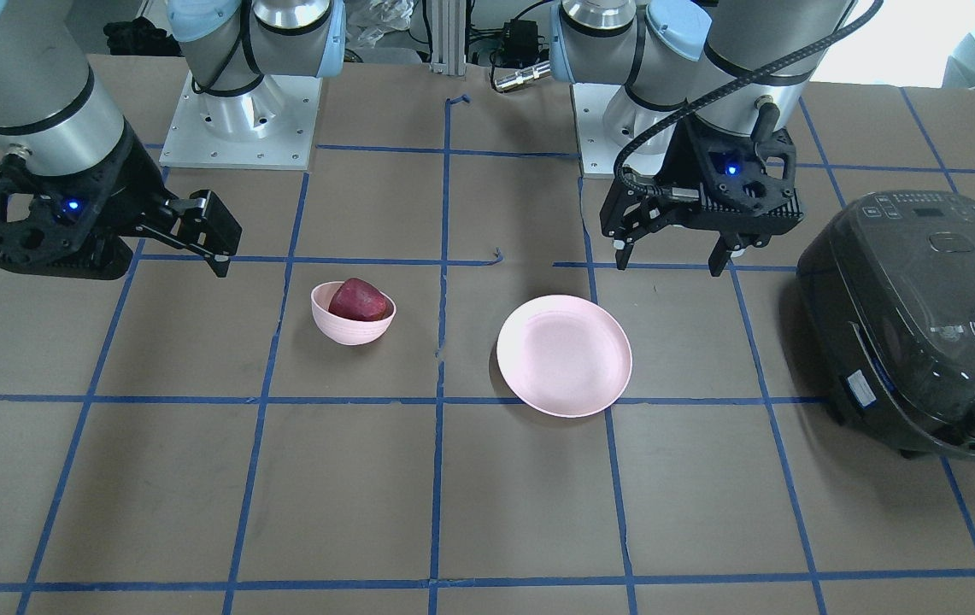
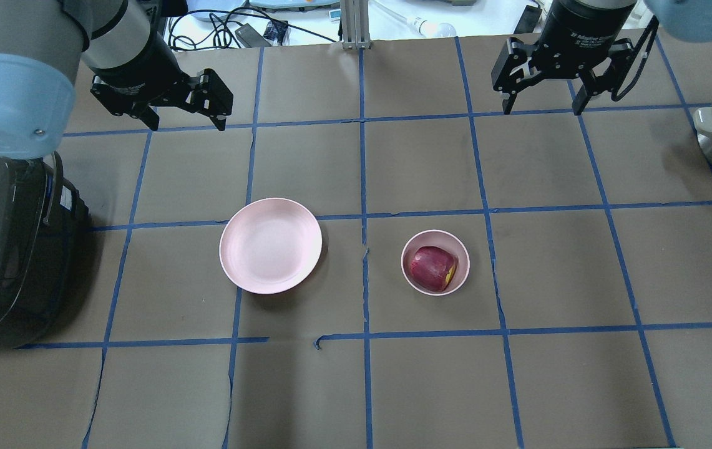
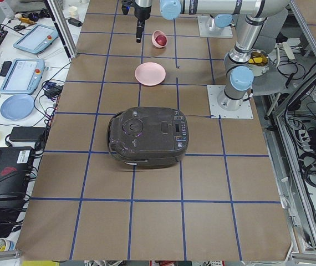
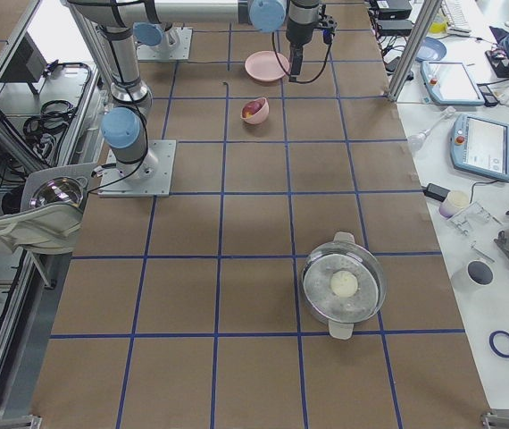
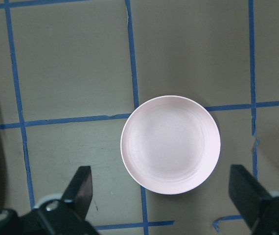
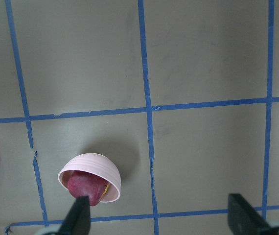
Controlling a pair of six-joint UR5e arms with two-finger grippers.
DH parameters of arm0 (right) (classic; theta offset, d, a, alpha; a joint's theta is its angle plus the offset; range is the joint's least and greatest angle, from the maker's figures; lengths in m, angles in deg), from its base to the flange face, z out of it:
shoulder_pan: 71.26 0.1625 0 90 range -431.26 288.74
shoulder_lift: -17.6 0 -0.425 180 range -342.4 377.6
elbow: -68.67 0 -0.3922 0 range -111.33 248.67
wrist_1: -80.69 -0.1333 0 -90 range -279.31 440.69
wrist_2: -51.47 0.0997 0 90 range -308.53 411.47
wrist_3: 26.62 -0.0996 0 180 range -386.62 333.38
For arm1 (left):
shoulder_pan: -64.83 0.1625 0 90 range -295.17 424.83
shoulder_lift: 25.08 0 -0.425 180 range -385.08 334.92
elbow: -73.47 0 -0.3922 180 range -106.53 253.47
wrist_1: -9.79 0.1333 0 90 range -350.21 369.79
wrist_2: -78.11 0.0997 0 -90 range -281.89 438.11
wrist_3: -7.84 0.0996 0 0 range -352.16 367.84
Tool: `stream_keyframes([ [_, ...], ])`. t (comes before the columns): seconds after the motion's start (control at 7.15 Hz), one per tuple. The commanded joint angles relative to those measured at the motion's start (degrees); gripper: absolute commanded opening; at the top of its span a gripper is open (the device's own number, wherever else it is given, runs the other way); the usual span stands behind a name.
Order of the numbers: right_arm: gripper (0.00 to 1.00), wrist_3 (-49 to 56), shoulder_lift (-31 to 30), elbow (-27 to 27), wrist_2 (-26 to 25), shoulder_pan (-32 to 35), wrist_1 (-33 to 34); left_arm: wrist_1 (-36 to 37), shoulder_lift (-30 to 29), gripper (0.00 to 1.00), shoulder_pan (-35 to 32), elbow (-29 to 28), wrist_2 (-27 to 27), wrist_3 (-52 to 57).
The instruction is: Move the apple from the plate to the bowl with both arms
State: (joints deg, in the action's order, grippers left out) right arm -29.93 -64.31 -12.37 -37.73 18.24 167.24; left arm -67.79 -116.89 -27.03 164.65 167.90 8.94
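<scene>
In bowl (image 2: 435, 232): apple (image 2: 432, 268), well apart from left gripper (image 2: 184, 120) and right gripper (image 2: 542, 111); both jaws wide.

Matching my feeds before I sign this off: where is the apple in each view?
Front-facing: apple left of centre.
Overhead: apple right of centre.
Exterior left: apple top centre.
Exterior right: apple top centre.
Left wrist: not in it.
Right wrist: apple bottom left.
Landmark: the pink bowl holding it.

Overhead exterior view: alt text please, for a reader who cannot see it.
The apple sits in the bowl, right of centre on a brown table gridded with blue tape; the plate lies empty to its left. The left gripper and right gripper hang open farther back, holding nothing.
</scene>
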Motion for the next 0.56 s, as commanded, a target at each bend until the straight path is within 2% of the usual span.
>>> stream_keyframes([
  [0.0, 1.00, -0.47, -0.44, -0.17, -0.79, 0.76, -0.59, 0.15, -0.21, 1.00, 0.28, 0.14, -0.05, -0.39],
  [0.42, 1.00, -0.38, -0.62, -0.52, -0.80, 0.68, -0.60, 0.50, -0.12, 1.00, 0.28, 1.55, -0.05, -0.39],
])
